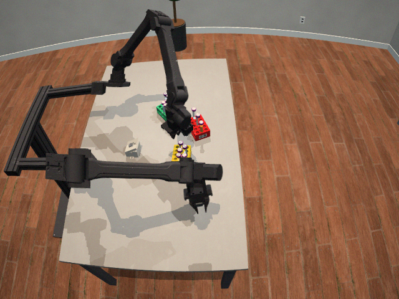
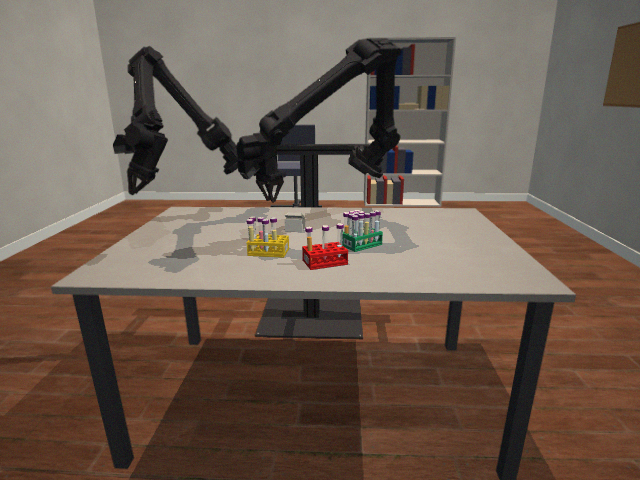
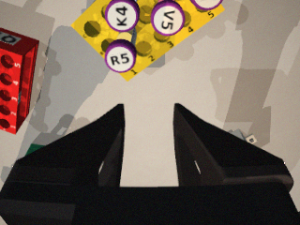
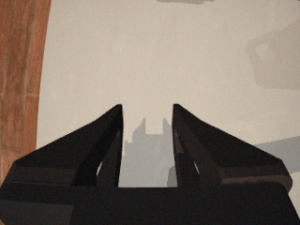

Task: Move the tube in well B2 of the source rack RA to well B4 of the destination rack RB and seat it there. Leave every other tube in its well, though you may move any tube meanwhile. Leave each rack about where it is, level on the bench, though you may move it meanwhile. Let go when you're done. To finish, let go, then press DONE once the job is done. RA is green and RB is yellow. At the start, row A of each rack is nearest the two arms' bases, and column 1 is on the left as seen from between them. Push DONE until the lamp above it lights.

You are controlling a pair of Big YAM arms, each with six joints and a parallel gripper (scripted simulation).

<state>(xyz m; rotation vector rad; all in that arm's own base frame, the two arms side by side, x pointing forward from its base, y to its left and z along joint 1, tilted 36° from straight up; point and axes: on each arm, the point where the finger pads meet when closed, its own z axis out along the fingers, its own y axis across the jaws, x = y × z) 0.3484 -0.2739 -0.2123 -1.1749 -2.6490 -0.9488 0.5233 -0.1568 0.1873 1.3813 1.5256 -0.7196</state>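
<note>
The yellow rack RB (image 1: 187, 151) stands mid-table and holds several purple-capped tubes. The green rack RA (image 1: 161, 111) is partly hidden behind the left arm; in the exterior view it (image 2: 361, 238) holds several tubes. My left gripper (image 1: 175, 130) hovers above the table between the green and yellow racks, fingers apart and empty (image 3: 149, 144). My right gripper (image 1: 197, 205) hangs over bare table near the edge, fingers apart and empty (image 4: 146, 144).
A red rack (image 1: 199, 129) with three tubes stands next to the green rack. A small grey button box (image 1: 131, 148) sits toward the arms' bases. The black frame carrying the arms runs along that table side.
</note>
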